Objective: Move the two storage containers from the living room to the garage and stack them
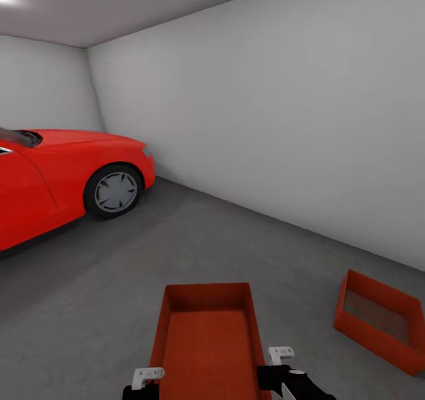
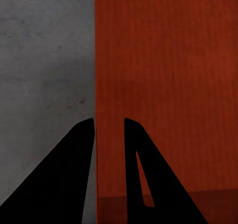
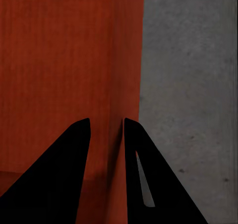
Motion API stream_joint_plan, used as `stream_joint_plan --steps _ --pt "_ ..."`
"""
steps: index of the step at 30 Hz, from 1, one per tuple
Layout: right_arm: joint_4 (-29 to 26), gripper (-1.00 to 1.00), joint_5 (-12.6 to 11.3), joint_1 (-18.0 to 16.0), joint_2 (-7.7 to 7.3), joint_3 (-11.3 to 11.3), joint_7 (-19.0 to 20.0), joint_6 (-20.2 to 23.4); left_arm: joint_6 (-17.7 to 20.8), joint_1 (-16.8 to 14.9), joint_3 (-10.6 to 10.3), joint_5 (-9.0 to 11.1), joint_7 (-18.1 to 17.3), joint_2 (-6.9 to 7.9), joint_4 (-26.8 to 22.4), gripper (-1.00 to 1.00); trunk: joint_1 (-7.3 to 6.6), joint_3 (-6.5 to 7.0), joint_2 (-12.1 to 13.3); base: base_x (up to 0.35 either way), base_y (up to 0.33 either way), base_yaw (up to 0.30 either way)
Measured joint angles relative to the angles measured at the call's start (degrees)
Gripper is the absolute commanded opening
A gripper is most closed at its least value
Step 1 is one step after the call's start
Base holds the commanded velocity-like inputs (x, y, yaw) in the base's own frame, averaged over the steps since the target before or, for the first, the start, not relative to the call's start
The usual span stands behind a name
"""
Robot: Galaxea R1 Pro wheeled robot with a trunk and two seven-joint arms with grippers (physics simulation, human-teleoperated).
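Observation:
I am in the garage, with its pale grey walls and dark concrete floor (image 1: 106, 282). One orange-red storage container (image 1: 206, 341) is held in front of me between both arms, open side up and empty. My left gripper (image 1: 147, 379) (image 2: 109, 122) straddles its left wall, one finger inside and one outside, shut on it. My right gripper (image 1: 277, 358) (image 3: 106, 121) grips the right wall the same way. The ribbed bottom of the held container (image 2: 168, 85) (image 3: 59, 60) shows in both wrist views. The second storage container (image 1: 378, 323) sits on the floor to my right, near the wall, turned at an angle.
A red car (image 1: 53, 170) is parked at the left, its front wheel (image 1: 115, 190) facing me. A long grey wall (image 1: 295, 123) runs along the right and meets the far wall in a corner. Open concrete lies ahead, between the car and the wall.

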Motion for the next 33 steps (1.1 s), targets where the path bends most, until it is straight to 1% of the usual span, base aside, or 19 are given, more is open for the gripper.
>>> stream_joint_plan --steps 21,25,33 --pt "0.0 -1.0 -0.01 0.0 0.0 -0.01 -0.01 0.0 0.01 0.0 -0.02 0.0 0.01 0.0 -0.02 -1.0 0.0 0.0 0.0 0.106 0.0 -0.282" --pt "0.02 -1.0 -0.02 -0.01 -0.14 0.0 0.21 -0.01 0.02 0.01 -0.11 0.0 0.17 -0.09 -0.03 -1.0 0.0 0.0 0.0 0.104 0.0 -0.112" --pt "0.02 -1.0 -0.02 -0.01 -0.09 0.0 0.15 -0.08 -0.07 0.01 -0.1 0.01 0.15 -0.07 -0.02 -1.0 0.0 0.0 0.0 0.104 0.0 -0.021"
